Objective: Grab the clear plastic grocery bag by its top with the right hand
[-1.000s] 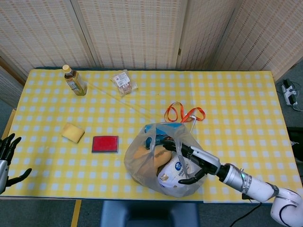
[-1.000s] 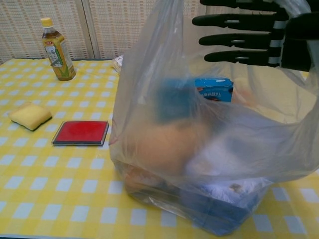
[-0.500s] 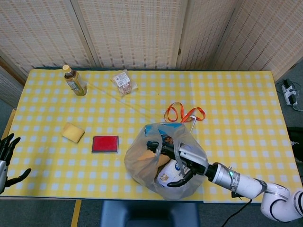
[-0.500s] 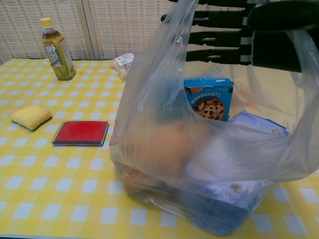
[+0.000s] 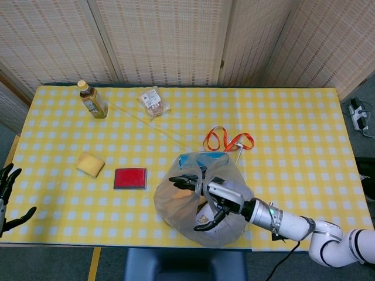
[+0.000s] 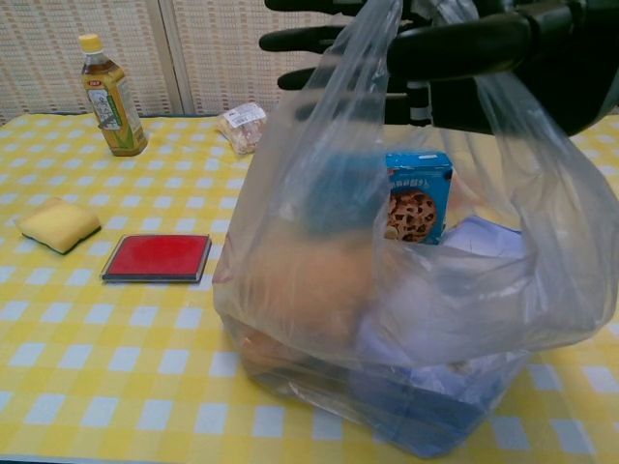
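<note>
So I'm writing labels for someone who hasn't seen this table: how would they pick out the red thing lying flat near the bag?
On the yellow checked table, look just left of the plastic bag. The red case lies flat there, with a yellow sponge further left. It is the only flat red rectangle with a dark rim; the orange ribbon behind the bag is looped.

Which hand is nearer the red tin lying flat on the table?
The right hand is nearer: it sits at the top of the plastic bag, just right of the red tin. The left hand hangs off the table's far left edge.
</note>
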You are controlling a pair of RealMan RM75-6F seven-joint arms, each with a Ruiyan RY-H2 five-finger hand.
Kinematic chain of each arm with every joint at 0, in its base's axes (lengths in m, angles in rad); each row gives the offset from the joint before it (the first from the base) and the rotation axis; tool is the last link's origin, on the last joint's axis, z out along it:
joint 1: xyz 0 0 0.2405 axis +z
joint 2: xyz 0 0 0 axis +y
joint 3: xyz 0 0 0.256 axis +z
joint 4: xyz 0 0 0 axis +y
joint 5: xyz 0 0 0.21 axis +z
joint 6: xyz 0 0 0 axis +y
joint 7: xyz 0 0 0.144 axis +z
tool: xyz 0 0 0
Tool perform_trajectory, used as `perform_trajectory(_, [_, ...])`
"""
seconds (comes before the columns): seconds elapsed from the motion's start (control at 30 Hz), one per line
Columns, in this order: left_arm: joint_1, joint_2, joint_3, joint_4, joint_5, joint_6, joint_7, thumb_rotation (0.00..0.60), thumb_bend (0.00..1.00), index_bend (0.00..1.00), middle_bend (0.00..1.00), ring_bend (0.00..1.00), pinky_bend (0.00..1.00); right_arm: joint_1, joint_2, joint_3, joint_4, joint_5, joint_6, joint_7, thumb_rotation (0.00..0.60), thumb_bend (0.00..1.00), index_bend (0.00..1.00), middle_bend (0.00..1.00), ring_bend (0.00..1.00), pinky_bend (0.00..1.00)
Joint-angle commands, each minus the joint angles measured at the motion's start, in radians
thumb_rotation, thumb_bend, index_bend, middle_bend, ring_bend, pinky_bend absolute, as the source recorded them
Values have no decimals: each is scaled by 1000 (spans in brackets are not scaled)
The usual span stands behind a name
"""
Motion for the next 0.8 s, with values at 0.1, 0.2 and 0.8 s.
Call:
perform_trajectory(0.1, [2,-7,-5,20,17,29,-29,600,232,0,0,0,0,22,-47,32,20,27,-24,-28,600,208,0,0,0,0])
perform_trajectory(0.2, [5,-17,-9,36,23,48,-34,600,232,0,0,0,2,32,-77,47,43,26,-15,-20,600,208,0,0,0,0])
perform_trajectory(0.8, [8,-12,-17,33,-7,37,-36,600,232,0,0,0,5,85,-220,112,191,33,46,100,600,205,0,0,15,0])
